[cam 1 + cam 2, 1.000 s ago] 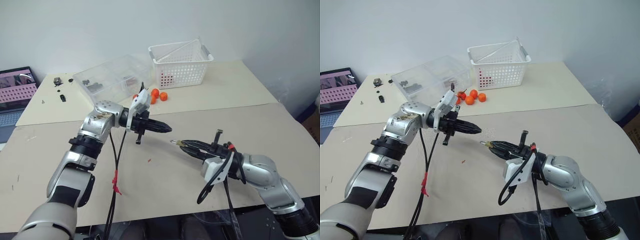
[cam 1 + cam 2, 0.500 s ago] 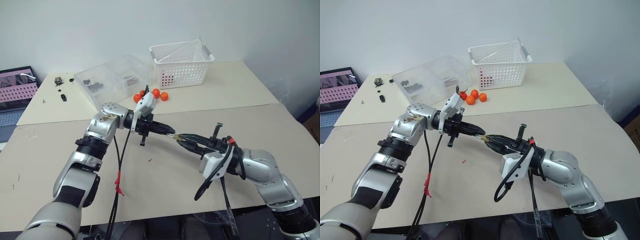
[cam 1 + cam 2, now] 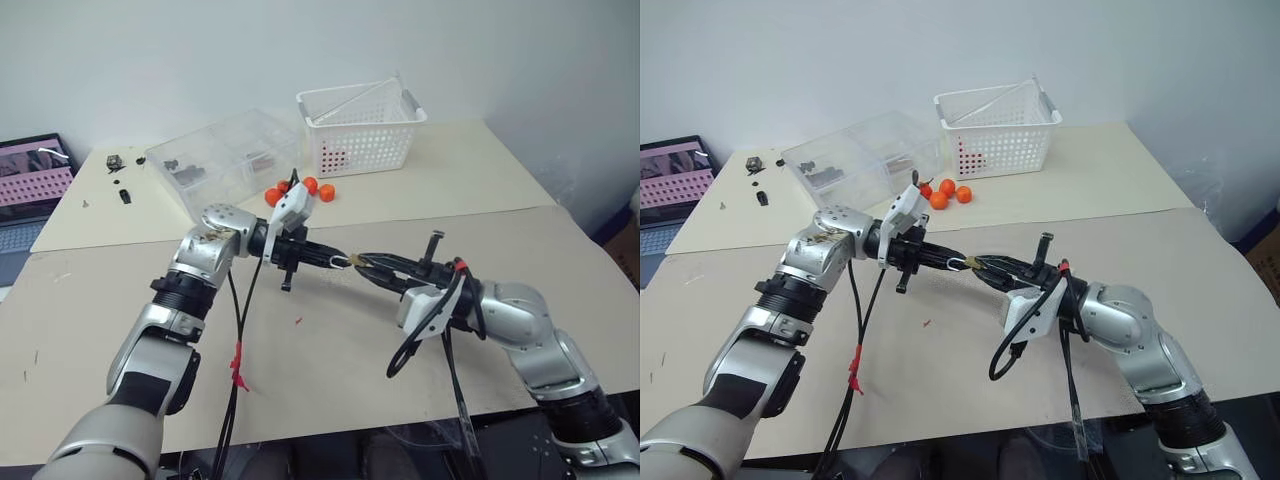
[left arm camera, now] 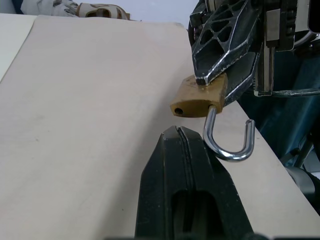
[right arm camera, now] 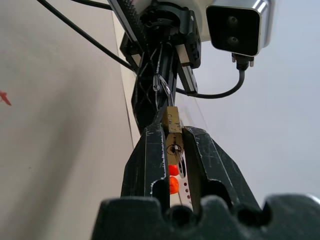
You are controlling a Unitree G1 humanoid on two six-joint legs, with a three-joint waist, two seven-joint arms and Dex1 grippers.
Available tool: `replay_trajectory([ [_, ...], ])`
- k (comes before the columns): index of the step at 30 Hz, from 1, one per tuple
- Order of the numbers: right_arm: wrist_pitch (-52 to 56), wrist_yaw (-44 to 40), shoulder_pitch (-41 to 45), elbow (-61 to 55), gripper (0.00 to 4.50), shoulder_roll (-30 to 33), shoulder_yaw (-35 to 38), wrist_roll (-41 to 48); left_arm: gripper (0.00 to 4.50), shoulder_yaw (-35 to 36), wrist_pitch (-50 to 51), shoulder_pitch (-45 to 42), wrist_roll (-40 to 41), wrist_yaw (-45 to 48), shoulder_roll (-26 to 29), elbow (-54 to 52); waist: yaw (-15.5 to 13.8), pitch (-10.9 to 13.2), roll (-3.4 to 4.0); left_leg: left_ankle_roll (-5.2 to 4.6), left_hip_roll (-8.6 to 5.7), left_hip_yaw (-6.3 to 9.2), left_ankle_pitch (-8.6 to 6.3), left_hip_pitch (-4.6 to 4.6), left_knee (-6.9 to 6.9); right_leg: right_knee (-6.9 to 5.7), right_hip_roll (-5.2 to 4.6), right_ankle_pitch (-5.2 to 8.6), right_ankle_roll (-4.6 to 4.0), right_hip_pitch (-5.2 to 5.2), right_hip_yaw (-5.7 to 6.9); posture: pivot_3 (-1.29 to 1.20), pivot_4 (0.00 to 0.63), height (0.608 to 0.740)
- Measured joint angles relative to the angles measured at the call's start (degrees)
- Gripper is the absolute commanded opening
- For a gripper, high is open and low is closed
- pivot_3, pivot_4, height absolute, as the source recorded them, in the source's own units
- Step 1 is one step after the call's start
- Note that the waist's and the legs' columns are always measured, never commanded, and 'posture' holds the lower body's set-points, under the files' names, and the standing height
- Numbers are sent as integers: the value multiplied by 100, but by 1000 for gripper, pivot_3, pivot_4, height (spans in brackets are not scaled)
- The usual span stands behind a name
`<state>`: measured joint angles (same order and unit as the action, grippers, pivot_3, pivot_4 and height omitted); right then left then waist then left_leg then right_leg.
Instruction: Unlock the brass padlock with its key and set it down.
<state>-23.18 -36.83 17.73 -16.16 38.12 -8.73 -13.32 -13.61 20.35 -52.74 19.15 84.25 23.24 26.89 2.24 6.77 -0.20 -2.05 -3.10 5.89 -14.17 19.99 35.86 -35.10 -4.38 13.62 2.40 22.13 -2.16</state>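
A: Above the surface [image 3: 330, 350], where does the brass padlock [image 4: 197, 100] sit?

B: Clamped in the right pincer [image 4: 220, 80], shackle swung open, pointing at the left pincer [image 3: 340, 261].

A: And the left one?

B: Clenched, tips just beside the shackle; no key can be made out there.

The two eye views look forward and down from the head over the beige worktop [image 3: 420, 200], sharing nearly all of it. Each wrist view looks close along its own jaws at the small brass squarish padlock [image 4: 199, 99], from opposite sides.
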Motion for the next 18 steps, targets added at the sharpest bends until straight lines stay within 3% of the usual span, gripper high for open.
replay_trajectory([
  [11,-83,3,76,208,79,-36,-5,-11,23,77,122,181,3,-49,81,-278,6,0,0,0,1,1,0,0,-1,0,0,0,-1,1,-1,0,150,740],
  [17,-145,-53,75,204,79,92,4,7,23,297,99,264,-9,-118,518,-309,15,0,1,0,2,1,0,-4,-3,-2,1,-1,-1,2,-3,0,150,740],
  [18,-177,-62,75,203,79,122,8,6,260,356,85,314,-14,-120,632,-306,18,-1,2,0,2,1,0,-4,-3,-1,1,-1,-1,2,-3,0,150,740],
])
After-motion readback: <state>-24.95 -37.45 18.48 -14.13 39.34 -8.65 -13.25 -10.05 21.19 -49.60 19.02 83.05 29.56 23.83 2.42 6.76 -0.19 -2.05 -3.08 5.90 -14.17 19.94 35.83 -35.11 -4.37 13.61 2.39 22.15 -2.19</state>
